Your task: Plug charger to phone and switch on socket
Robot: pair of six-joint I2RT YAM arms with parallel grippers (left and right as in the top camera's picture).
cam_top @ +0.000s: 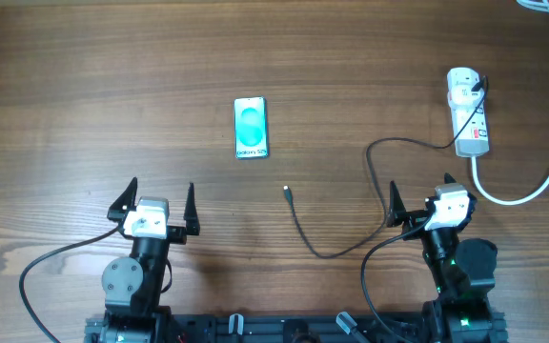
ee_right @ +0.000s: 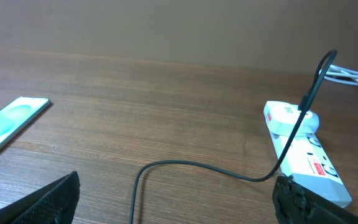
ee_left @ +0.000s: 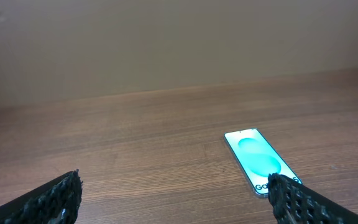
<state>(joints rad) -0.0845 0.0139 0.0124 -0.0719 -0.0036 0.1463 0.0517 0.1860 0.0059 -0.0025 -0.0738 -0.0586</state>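
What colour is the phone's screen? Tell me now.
Turquoise-green with a paler oval and a white border; the phone shows best in the overhead view.

— What else is in view?
— A table [cam_top: 93,86]; brown wood; the grain runs side to side in the overhead view.
— And past it?
— A wall [ee_left: 166,43]; plain, dull tan; it rises behind the table's far edge in both wrist views.

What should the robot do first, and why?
Probably the right gripper should reach left to the charger at its plug tip and pinch it. That gripper and the left gripper are both open and hold nothing. The tip lies loose, apart from the phone, so nothing can be plugged in until it is held.
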